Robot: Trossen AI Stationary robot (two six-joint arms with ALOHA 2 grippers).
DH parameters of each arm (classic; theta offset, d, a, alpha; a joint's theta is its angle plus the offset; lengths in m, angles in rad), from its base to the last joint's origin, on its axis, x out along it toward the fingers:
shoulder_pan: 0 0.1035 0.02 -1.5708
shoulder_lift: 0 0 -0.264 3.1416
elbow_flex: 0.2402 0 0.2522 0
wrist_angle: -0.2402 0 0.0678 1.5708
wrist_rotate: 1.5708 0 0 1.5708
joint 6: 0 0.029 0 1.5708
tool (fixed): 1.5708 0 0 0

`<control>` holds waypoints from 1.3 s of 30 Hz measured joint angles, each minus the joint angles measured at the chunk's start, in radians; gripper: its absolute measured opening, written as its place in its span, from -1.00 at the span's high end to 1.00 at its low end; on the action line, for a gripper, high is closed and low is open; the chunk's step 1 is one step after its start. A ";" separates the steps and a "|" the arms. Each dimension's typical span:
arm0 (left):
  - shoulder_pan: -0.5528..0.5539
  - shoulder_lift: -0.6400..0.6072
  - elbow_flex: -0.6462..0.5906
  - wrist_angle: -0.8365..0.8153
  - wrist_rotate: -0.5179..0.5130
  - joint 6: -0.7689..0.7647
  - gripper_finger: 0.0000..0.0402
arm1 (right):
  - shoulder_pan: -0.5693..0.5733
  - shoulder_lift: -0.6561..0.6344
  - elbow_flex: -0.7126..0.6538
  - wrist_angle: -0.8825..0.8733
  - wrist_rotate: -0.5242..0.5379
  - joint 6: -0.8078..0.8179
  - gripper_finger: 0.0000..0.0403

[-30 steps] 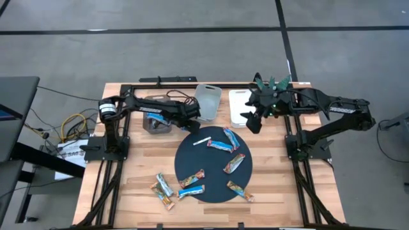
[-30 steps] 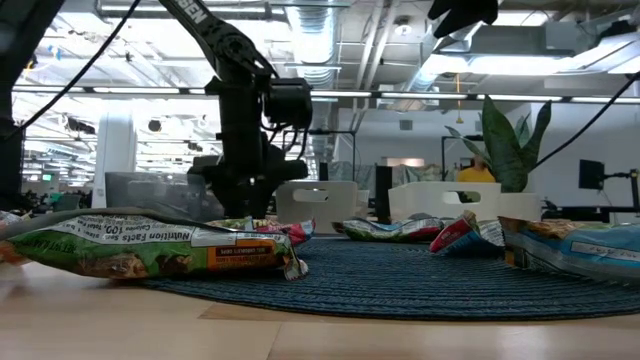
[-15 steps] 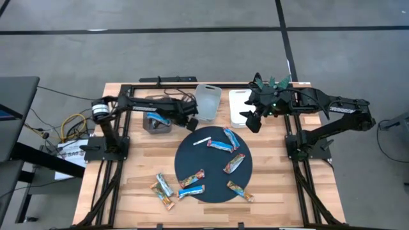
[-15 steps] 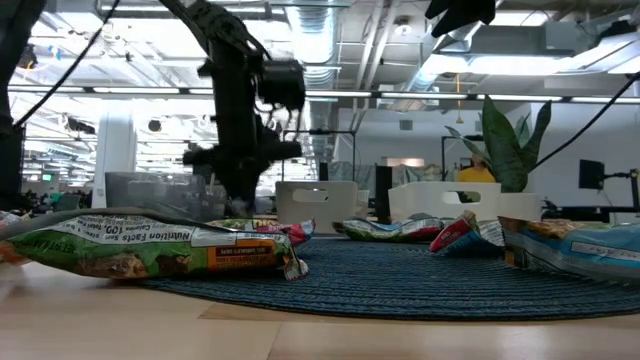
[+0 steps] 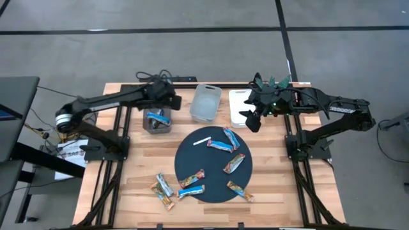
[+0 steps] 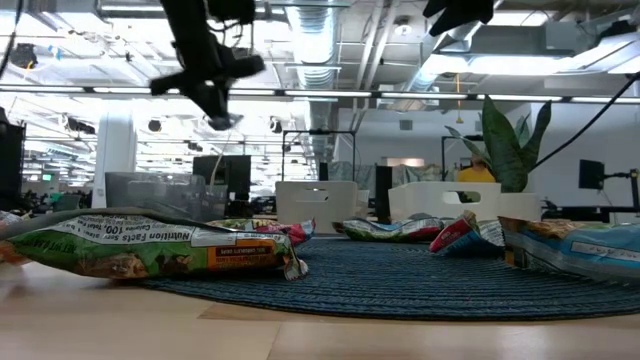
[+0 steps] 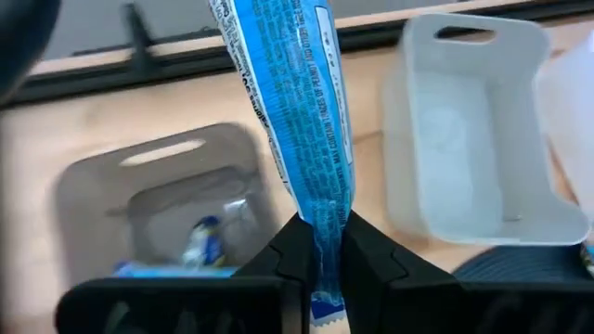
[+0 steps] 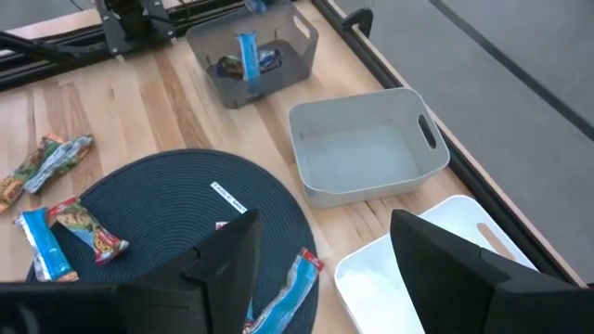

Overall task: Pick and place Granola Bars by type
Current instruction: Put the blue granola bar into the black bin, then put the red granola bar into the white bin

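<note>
Seen from above, a wooden table (image 5: 134, 179) carries a round dark mat (image 5: 214, 176) strewn with granola bars (image 5: 231, 163), and three bins along the far edge: a dark grey bin (image 5: 156, 121) on the left, a pale grey bin (image 5: 206, 103) in the middle and a white bin (image 5: 239, 105) on the right. The left gripper (image 7: 320, 255) is raised above the dark grey bin, its jaws clamped on the end of a blue-wrapped bar (image 7: 302, 121) that stands up between them — the wrist view shows the bin directly beyond, with at least one blue bar (image 7: 200, 243) already lying in it. The step in hand looks like dropping this blue bar with its own kind. To do it well, the gripper should be centred over the bin's opening and brought low before letting go, since a bar pinched by one end could swing and catch the rim or land in the neighbouring pale bin, which appears empty. The right gripper (image 8: 320, 246) waits with its fingers partly open, hanging near the white bin — well clear of the left arm's path.
</note>
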 joint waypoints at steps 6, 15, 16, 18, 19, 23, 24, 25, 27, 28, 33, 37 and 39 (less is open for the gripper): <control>-0.006 -0.064 0.000 -0.165 0.046 -0.021 0.86 | 0.000 0.000 0.000 0.005 0.000 0.000 -0.16; -0.012 -0.064 0.000 -0.261 0.068 -0.013 0.80 | 0.000 0.000 0.000 0.006 0.003 0.001 -0.16; -0.012 -0.064 0.000 -0.268 0.074 -0.013 0.78 | 0.000 0.000 0.000 0.006 0.003 0.001 -0.16; -0.013 -0.064 0.000 -0.281 0.078 -0.011 0.73 | 0.000 0.000 0.000 0.006 0.003 0.001 -0.16; -0.013 -0.064 0.000 -0.283 0.080 -0.005 0.70 | 0.000 0.000 0.000 0.006 0.003 0.001 -0.16; -0.013 -0.064 0.000 -0.285 0.090 0.003 0.54 | 0.000 0.000 0.000 0.006 0.003 0.001 -0.16; -0.012 -0.064 0.000 -0.288 0.095 0.003 0.49 | 0.000 0.000 0.000 0.006 0.003 0.002 -0.16; -0.012 -0.064 0.000 -0.294 0.096 0.003 0.44 | 0.000 0.000 0.000 0.006 0.003 0.002 -0.16; -0.012 -0.064 0.000 -0.304 0.096 0.009 0.35 | 0.000 0.000 0.000 0.006 0.003 0.002 -0.16; -0.012 -0.064 0.000 -0.303 0.096 0.014 0.31 | 0.000 0.000 0.000 0.006 0.003 0.002 -0.16; -0.012 -0.064 0.000 -0.303 0.096 0.036 0.17 | 0.000 0.000 0.000 0.006 0.003 0.002 -0.16; -0.012 -0.064 0.000 -0.303 0.098 0.036 0.15 | 0.000 0.000 0.000 0.006 0.003 0.002 -0.16; -0.012 -0.064 0.000 -0.301 0.107 0.047 0.15 | 0.000 0.000 0.000 0.006 0.002 0.001 -0.16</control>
